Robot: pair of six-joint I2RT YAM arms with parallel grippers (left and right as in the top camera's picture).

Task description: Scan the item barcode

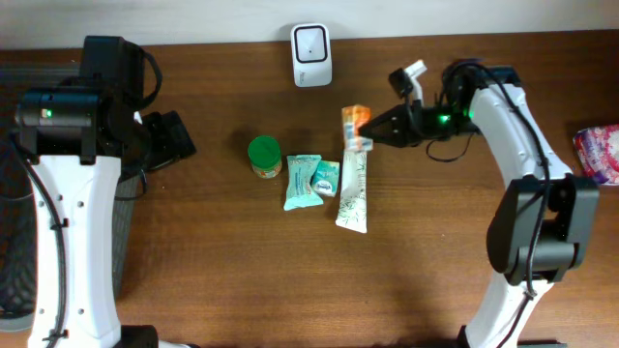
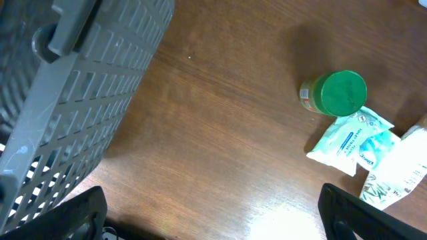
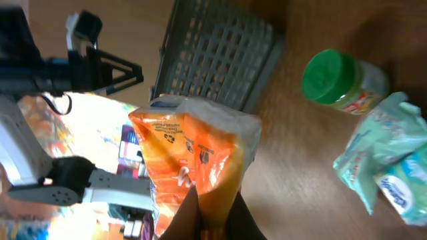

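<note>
orange packet (image 3: 193, 153) — pinched in jaws | green-lidded jar (image 3: 333, 77) upper right | grey basket (image 3: 220, 53) behind

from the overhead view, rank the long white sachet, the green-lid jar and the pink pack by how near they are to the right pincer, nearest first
Measured from the right pincer, which is shut on an orange packet:
1. long white sachet, just below it in the view.
2. green-lid jar, further off to the left.
3. pink pack, at the far right edge.

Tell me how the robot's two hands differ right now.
The right hand is shut on an orange packet; the left hand is wide open and empty. The right hand is nearer the white scanner; the left hand is beside the grey basket. Both are black, two-fingered.
</note>
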